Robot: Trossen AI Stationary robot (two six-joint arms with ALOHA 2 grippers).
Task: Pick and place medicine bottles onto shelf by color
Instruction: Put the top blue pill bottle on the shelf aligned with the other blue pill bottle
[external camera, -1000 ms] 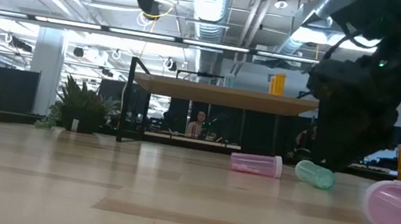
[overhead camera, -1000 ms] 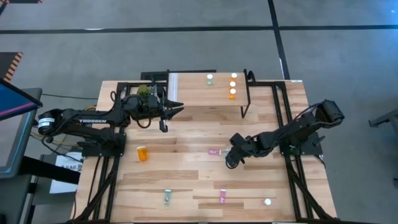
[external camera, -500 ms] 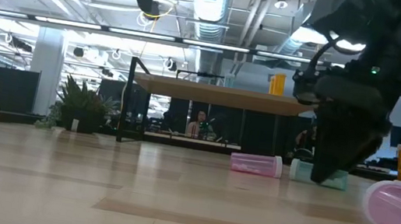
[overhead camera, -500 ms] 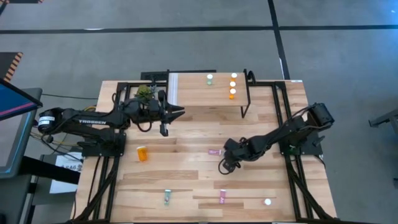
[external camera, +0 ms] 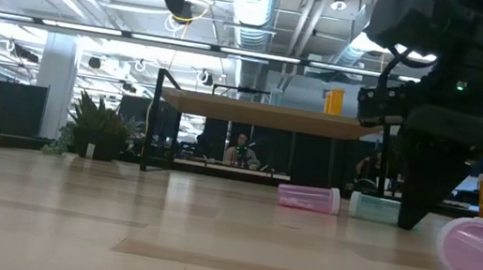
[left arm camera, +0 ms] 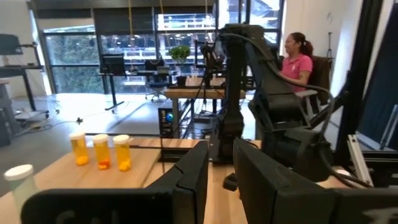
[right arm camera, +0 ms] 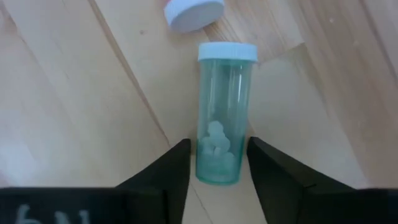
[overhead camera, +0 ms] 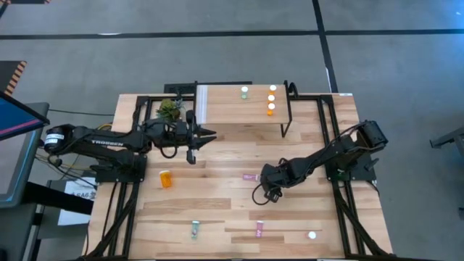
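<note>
Straddling a teal bottle [right arm camera: 222, 118] that lies on its side on the counter [overhead camera: 217, 156], the right gripper [overhead camera: 265, 194] stands near the middle of the board, toward four o'clock from centre. Its fingers [right arm camera: 163, 169] sit one on each side of the bottle's lower end, jaws partly spread, with a sliver of gap on either side, so no firm clamp can be read. From above, the bottle is hidden under the arm. In the low view only its pale body [external camera: 373, 207] peeks out beside the dark gripper [external camera: 415, 212]. A white cap [right arm camera: 194, 12], cut off by the frame edge, lies just past the bottle's own cap.

The left gripper [overhead camera: 205, 133] hangs at ten o'clock, just in front of the shelf [overhead camera: 239, 114], jaws narrow and holding nothing.

On the shelf stand three orange bottles [overhead camera: 272, 98] in a row at its one o'clock end and one pale-capped bottle [overhead camera: 245, 92], colour unclear. Lying on the counter: a pink bottle [overhead camera: 250, 177] just beside the right gripper, a large orange one [overhead camera: 167, 178] at eight o'clock, a teal one [overhead camera: 195, 230] and a pink one [overhead camera: 259, 229] at six o'clock, and a white-capped one [overhead camera: 312, 235] at five, body hidden. A plant [overhead camera: 169, 109] sits at eleven.
</note>
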